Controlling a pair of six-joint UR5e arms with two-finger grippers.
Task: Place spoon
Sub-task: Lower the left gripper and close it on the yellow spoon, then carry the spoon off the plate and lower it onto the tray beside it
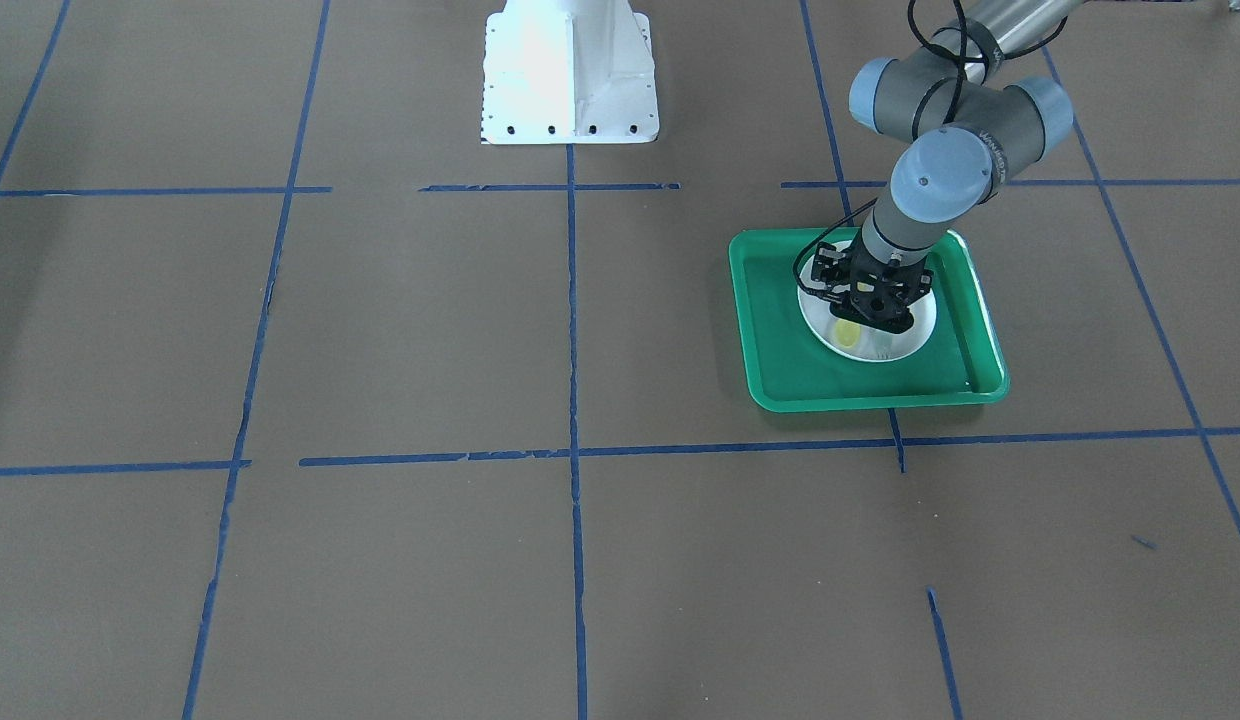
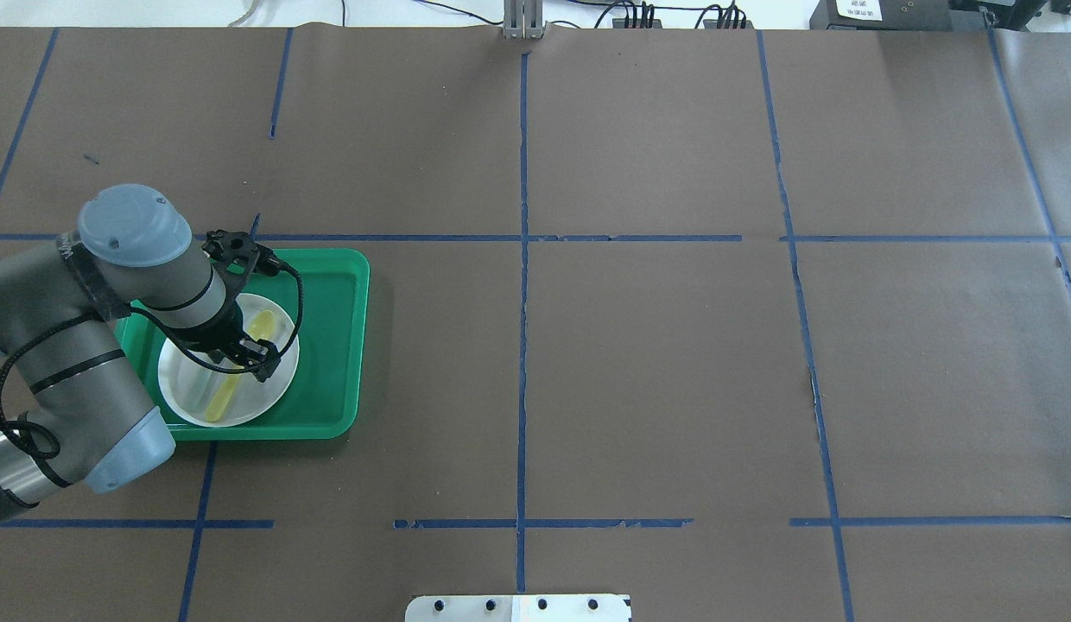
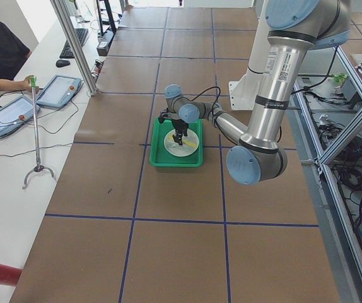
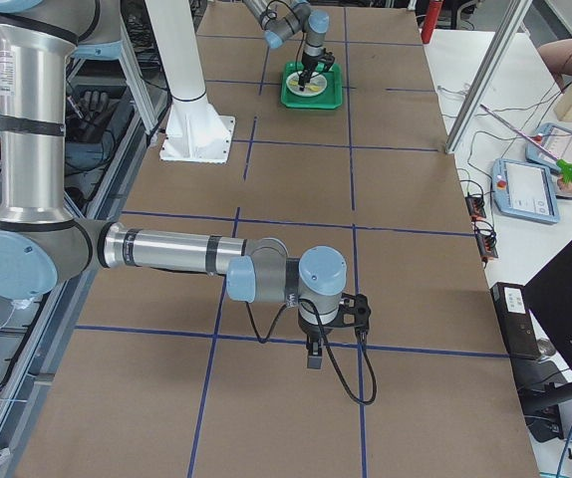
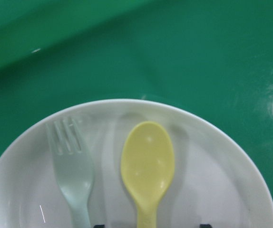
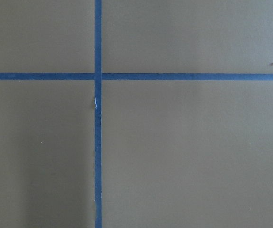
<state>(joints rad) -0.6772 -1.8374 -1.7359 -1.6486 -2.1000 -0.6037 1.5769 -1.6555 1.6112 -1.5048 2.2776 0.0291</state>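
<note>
Fingers (image 5: 99,226) of the left gripper (image 2: 249,361) are being held apart astride the spoon (image 5: 148,161), at the wrist view's bottom edge, seemingly for gripping it.

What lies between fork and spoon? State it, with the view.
Only a bare strip of white plate; the left wrist view shows fork and spoon lying side by side, apart.

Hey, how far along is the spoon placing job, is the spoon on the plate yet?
Yes: the spoon lies flat on the white plate beside the fork, in the green tray. In hand: nothing; the left end effector hangs over the spoon's handle, jaws open either side of it. Left: likely closing the jaws to grasp the spoon.
</note>
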